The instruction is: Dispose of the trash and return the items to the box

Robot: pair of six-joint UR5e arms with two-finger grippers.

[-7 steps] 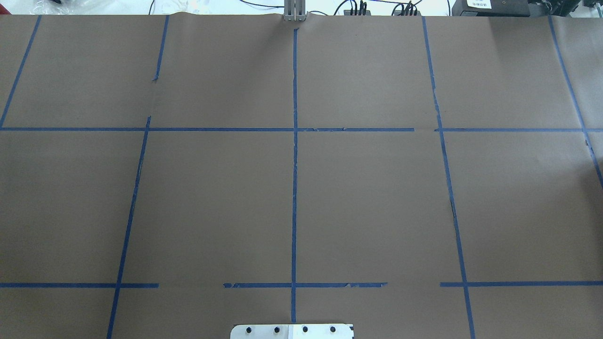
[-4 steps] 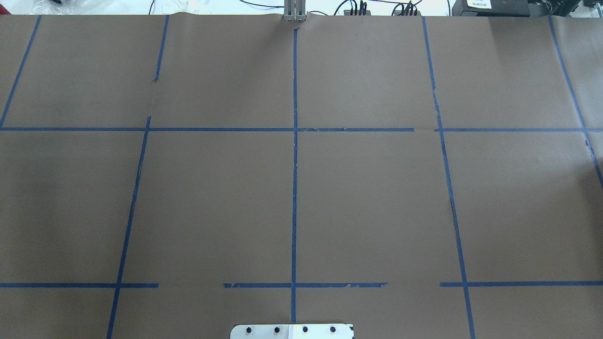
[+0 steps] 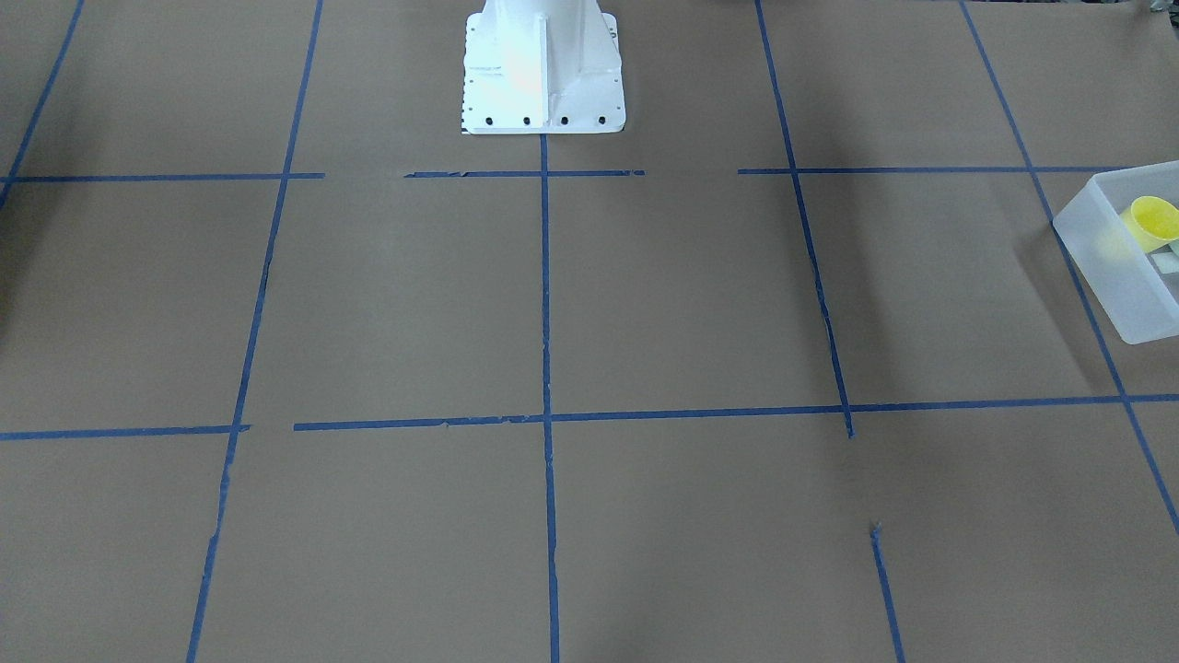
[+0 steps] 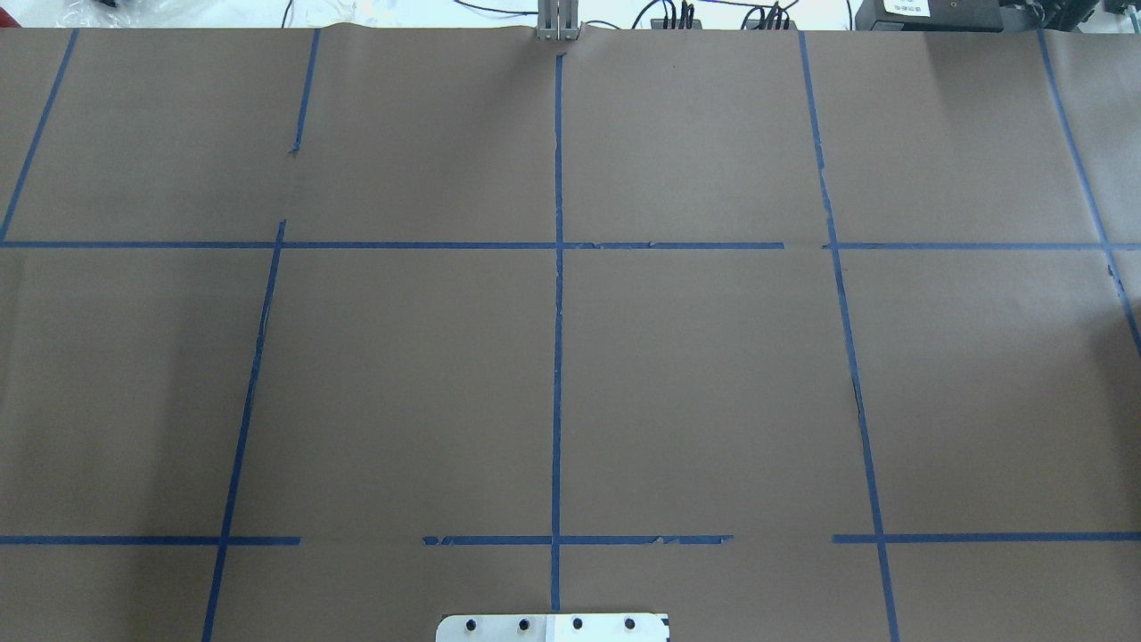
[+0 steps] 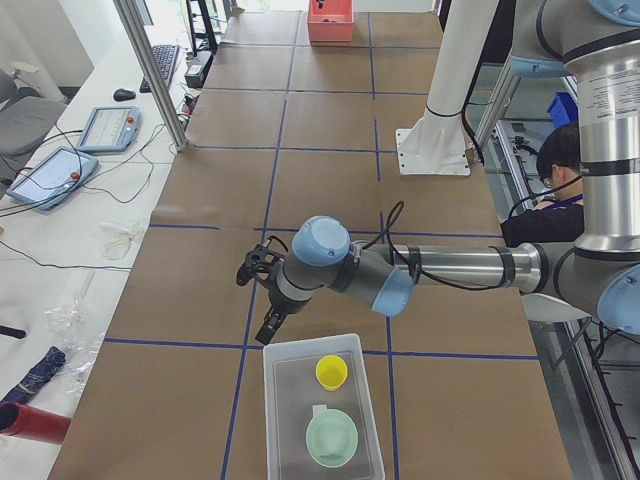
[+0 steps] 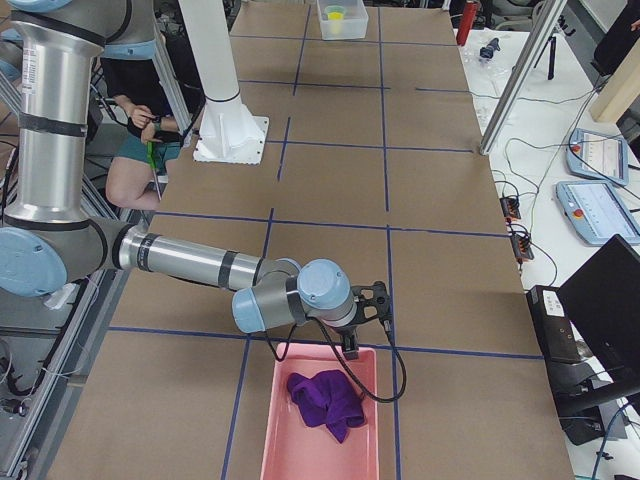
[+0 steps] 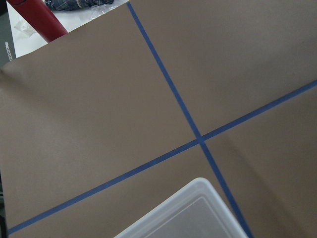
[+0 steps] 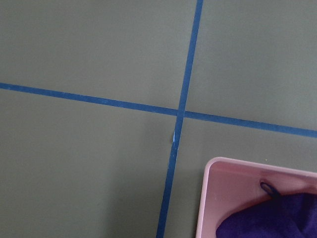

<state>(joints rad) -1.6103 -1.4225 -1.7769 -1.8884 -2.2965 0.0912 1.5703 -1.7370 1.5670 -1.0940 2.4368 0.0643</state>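
The frosted-white box [image 5: 272, 425] stands at the table's left end. The yellow cup [image 5: 331, 372] and the mint-green bowl [image 5: 331, 438] sit inside it. The box [image 3: 1105, 276] and cup [image 3: 1151, 221] also show at the right edge of the front-facing view; the bowl is cut off there. My left gripper [image 5: 268, 328] hovers just beside the box's far end, with the box corner [image 7: 198, 208] in its wrist view. My right gripper [image 6: 352, 343] hovers at the rim of a pink bin [image 6: 272, 440] at the other end. I cannot tell whether either gripper is open or shut.
The pink bin holds a purple rag [image 6: 325, 400], which also shows in the right wrist view [image 8: 267, 223]. The white robot base [image 3: 542, 74] stands at the table's middle rear. Brown paper with blue tape lines [image 4: 557, 357] covers the table. A person sits behind the robot [image 5: 560, 165].
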